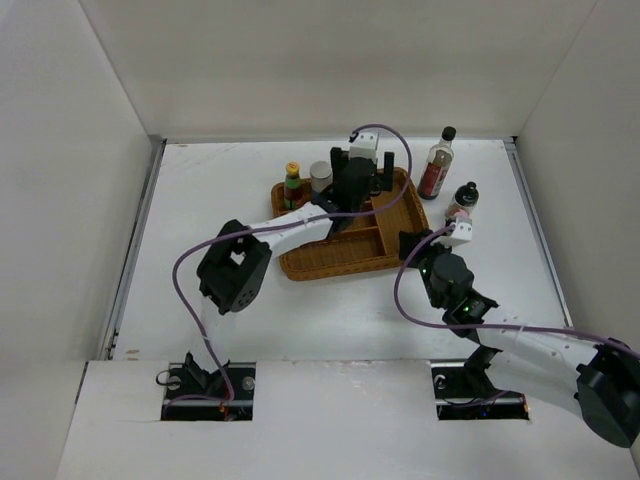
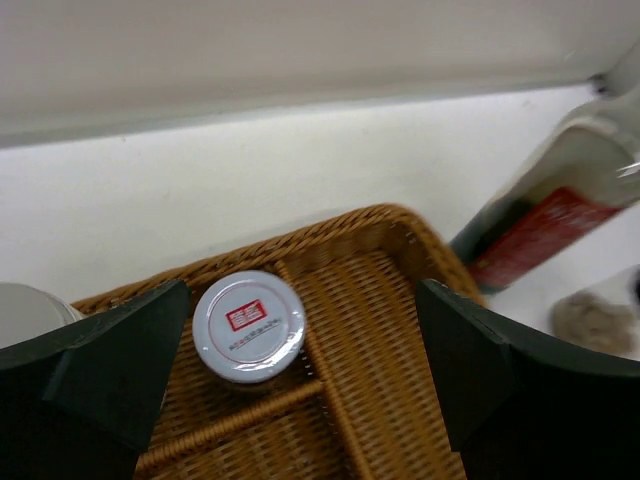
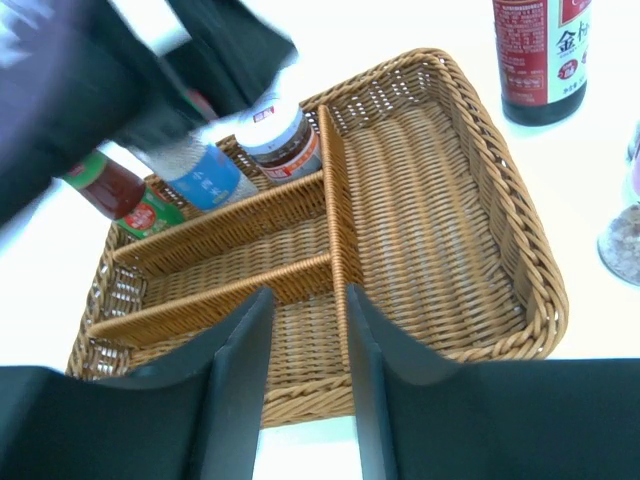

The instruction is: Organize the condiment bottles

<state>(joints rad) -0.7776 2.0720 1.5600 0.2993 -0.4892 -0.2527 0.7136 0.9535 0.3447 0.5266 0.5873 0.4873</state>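
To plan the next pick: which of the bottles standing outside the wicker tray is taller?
The dark glass bottle with black cap and red label, right of the brown wicker tray; the small pinkish shaker beside it is shorter.

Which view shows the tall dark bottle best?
Top external: the tall dark bottle stands whole, black cap to base, beside the wicker tray. Right wrist crops it to the labelled lower body; left wrist shows a blurred slice.

Brown wicker divided tray (image 1: pixel 345 262) on white table (image 1: pixel 330 325)
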